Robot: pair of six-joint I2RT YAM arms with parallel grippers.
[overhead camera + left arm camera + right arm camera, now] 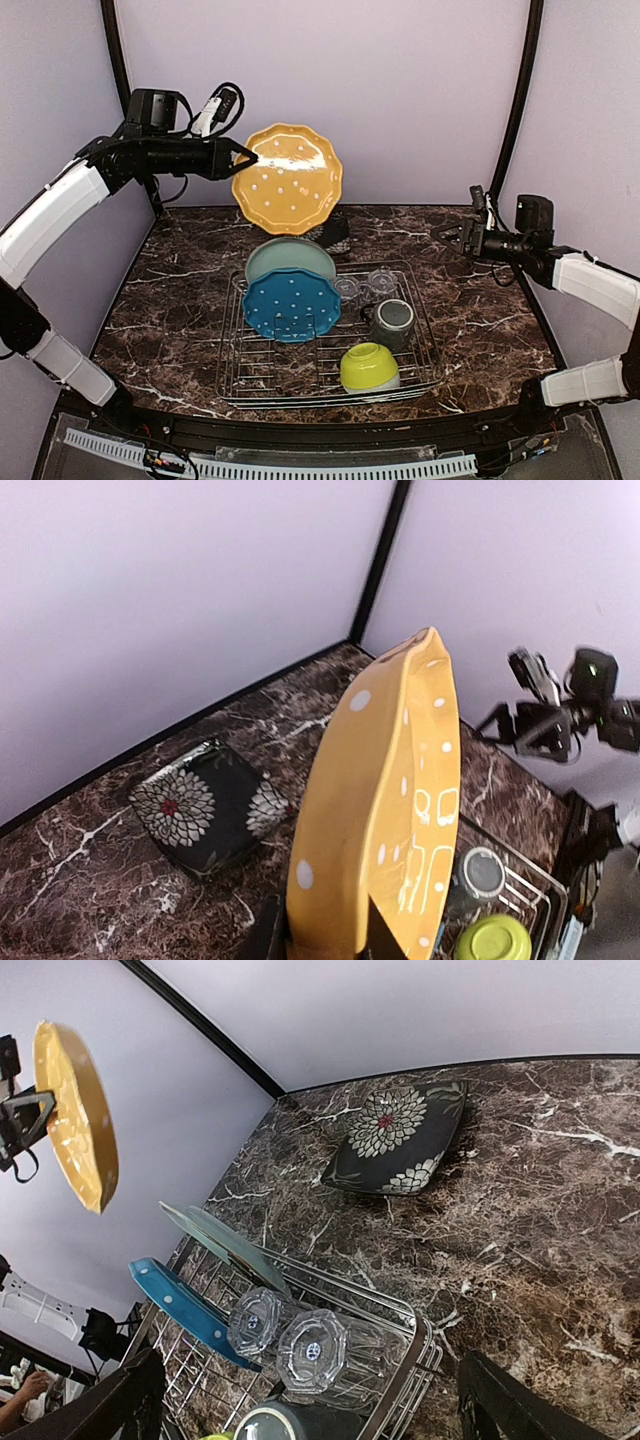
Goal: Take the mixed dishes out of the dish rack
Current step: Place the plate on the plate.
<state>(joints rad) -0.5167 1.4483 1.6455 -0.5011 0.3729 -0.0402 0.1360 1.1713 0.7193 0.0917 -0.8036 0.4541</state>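
Note:
My left gripper (243, 158) is shut on the rim of the yellow dotted plate (290, 178), holding it on edge high above the table's back. In the left wrist view this plate (380, 800) fills the centre. The black floral plate (335, 235) lies on the table behind the dish rack (428, 345). In the rack a pale teal plate (290, 256) and a dotted blue plate (290, 306) stand on edge. Two clear glasses (318, 1350), a dark grey mug (393, 322) and a lime-green bowl (369, 366) are in it too. My right gripper (455, 232) hangs open at the right, above the table.
The marble table (170, 300) runs to lilac walls at the back and sides. A black post (518, 100) rises at the back right corner, another at the back left. The floral plate (205, 805) sits close to the back wall.

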